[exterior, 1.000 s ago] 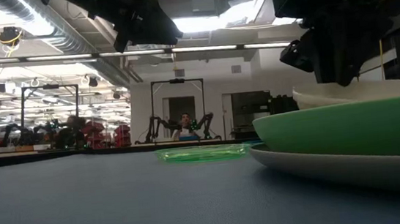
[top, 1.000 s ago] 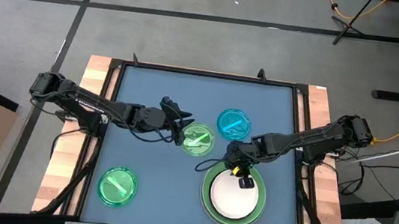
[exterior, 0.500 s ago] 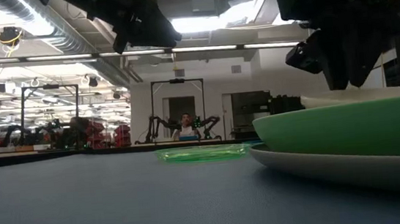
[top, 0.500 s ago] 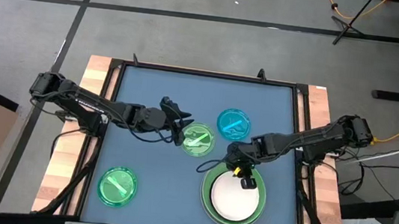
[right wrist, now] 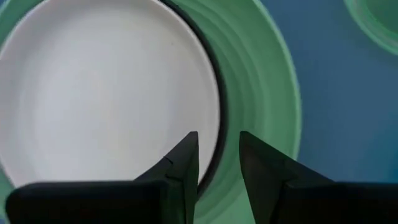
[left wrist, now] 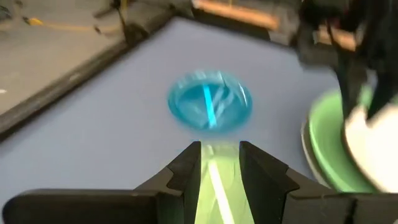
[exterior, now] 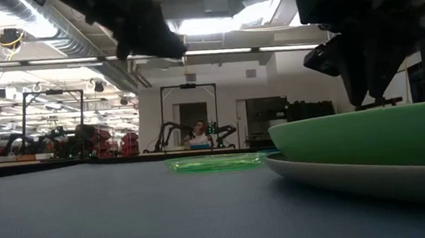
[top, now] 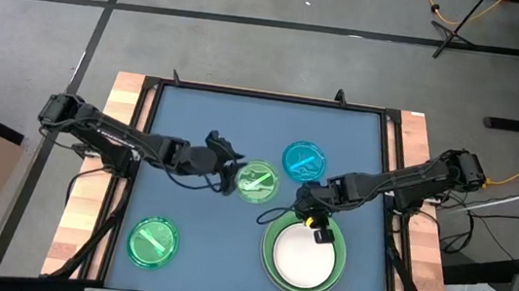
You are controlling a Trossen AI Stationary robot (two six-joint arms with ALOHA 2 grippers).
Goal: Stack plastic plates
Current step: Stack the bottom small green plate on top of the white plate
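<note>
Plastic plates (top: 304,257) – round, glossy, stacked, 3 translucent ones loose

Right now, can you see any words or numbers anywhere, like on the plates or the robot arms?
Only some lettering on a white package beside the table.
The white plate, the big green plate, the blue plate and the small green plates are plain.
The room behind the table is too far off and small to read anything.

Grey floor (top: 47,33) with dark lines surrounds the blue surface (top: 204,120). Beyond it, bright ceiling lights (exterior: 219,23), exposed ducts (exterior: 39,22), and a seated person (exterior: 196,136) at far.
</note>
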